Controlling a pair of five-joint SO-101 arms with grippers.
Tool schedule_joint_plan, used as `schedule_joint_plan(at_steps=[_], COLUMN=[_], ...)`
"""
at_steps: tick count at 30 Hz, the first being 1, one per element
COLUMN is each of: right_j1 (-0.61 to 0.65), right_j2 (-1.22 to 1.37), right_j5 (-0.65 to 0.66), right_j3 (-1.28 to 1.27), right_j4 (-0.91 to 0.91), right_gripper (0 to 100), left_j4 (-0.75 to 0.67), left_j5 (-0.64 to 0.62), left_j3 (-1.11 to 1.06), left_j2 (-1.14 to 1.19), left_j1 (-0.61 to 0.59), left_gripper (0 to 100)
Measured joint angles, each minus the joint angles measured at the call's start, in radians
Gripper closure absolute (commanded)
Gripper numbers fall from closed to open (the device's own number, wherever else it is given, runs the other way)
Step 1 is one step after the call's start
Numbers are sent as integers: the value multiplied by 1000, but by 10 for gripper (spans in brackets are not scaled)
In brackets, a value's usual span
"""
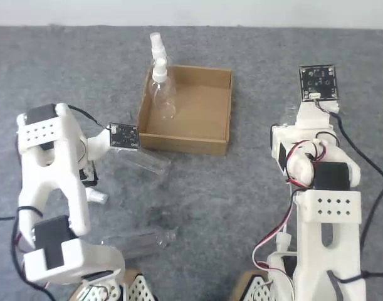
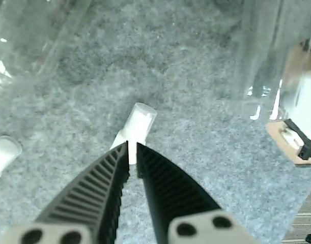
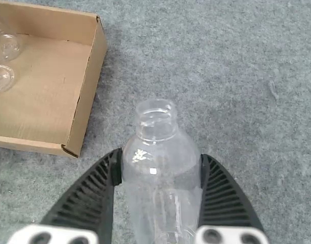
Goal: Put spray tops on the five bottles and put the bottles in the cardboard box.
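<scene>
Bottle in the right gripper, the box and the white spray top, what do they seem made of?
Bottle: probably clear glossy plastic; see-through, with bright glints. Box: brown cardboard, matte, with a raw folded corner edge. Spray top: likely opaque white plastic, smooth, faintly shiny.

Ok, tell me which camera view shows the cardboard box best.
The high view. It takes in the whole cardboard box from above, all four walls and the floor, with capped bottles standing by its left wall. The right wrist view gives two corners, part of the floor and two bottle bases.
</scene>
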State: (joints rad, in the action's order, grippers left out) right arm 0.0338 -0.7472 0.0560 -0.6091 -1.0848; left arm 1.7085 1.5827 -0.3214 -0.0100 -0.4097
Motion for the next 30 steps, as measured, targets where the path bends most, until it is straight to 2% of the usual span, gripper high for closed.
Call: schedule_joint_plan(at_steps=[2, 6, 13, 20, 25, 30], right_j1=[0, 0, 0, 0, 0, 0], right_j2=[0, 0, 0, 0, 0, 0], right_j5=[0, 0, 0, 0, 0, 0], right_j3=[0, 0, 0, 0, 0, 0], right_j4=[0, 0, 0, 0, 0, 0], right_gripper=[908, 908, 908, 908, 908, 908], left_j4=[0, -25, -282, -445, -580, -559], left_j5=[0, -2, -3, 3, 3, 3], left_j3=[0, -34, -216, -350, -428, -445], left_j2=[0, 0, 0, 0, 0, -2], left_j1=[-2, -2, -2, 12, 12, 9], left_gripper=[787, 782, 780, 784, 884, 972])
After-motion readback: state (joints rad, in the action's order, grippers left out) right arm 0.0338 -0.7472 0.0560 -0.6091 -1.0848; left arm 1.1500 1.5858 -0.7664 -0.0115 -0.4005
